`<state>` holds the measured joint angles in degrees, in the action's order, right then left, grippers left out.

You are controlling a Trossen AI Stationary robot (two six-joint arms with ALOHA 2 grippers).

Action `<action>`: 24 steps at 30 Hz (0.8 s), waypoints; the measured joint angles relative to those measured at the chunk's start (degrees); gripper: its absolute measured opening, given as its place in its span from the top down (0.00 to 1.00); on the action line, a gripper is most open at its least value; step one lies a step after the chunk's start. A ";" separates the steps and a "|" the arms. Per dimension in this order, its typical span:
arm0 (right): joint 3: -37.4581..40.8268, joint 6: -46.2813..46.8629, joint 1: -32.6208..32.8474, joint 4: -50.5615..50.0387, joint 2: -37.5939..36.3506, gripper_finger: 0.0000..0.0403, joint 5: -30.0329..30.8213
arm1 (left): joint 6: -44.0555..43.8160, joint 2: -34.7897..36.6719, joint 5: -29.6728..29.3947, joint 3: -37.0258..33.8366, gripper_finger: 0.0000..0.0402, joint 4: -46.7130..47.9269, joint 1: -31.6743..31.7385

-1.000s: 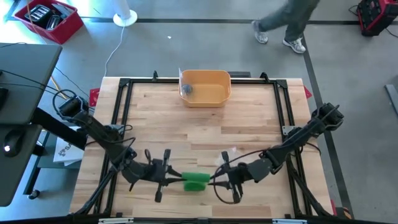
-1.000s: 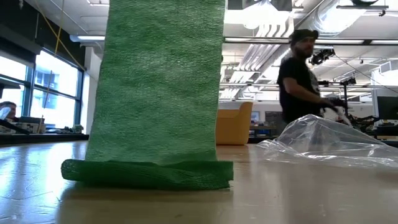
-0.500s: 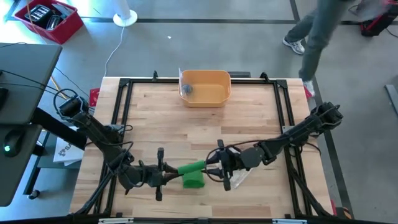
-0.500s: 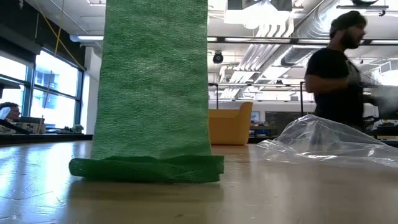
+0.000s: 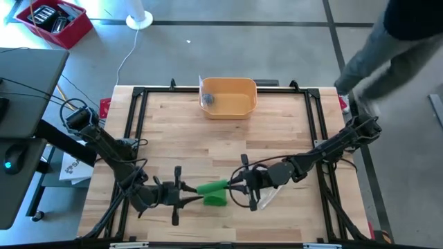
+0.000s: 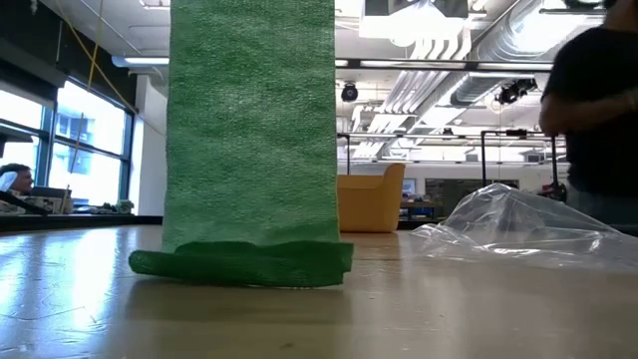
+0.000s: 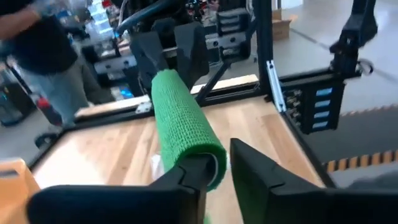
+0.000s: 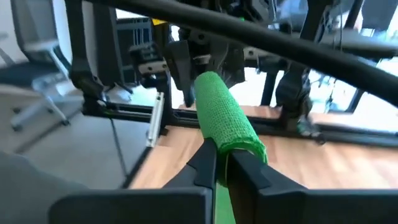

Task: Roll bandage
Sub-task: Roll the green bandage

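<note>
Both grippers meet at the green bandage (image 5: pixel 213 187), which sits near the front edge of the wooden table (image 5: pixel 277 131), its rolled part spanning the gap between them while a loose tail drops to a crumpled heap on the boards. Your right gripper (image 8: pixel 222 160) pinches one end of the roll, fingers nearly together on it; your left gripper (image 7: pixel 217 169) stands slightly parted, one finger touching the roll's other end, so it isn't clamping. Close the left before you turn — otherwise the roll would likely twist. Keep light tension on the tail so the wraps lie flat. The fabric is an open, crinkly weave, soft and stretchy-looking. A clear plastic wrapper (image 6: pixel 518 229) lies near the right arm, and a yellow bin (image 5: pixel 228 97) is well apart at the back.
</note>
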<state>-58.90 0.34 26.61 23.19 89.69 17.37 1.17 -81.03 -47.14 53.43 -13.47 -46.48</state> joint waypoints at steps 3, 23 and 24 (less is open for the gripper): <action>-0.06 -8.58 0.25 0.06 0.00 0.99 0.45 | -5.68 -0.02 -2.04 0.00 0.79 -0.55 -0.35; -0.13 -41.30 5.10 -5.29 -0.09 0.99 4.61 | -19.08 -0.11 7.99 -0.09 0.86 -7.28 4.90; -0.12 -40.32 5.15 -5.35 -0.07 0.99 4.55 | -18.72 -0.11 7.96 -0.09 0.90 -7.08 5.07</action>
<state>-59.02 -39.98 31.77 17.83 89.62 21.92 -17.55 -81.14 -39.18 53.34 -20.55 -41.41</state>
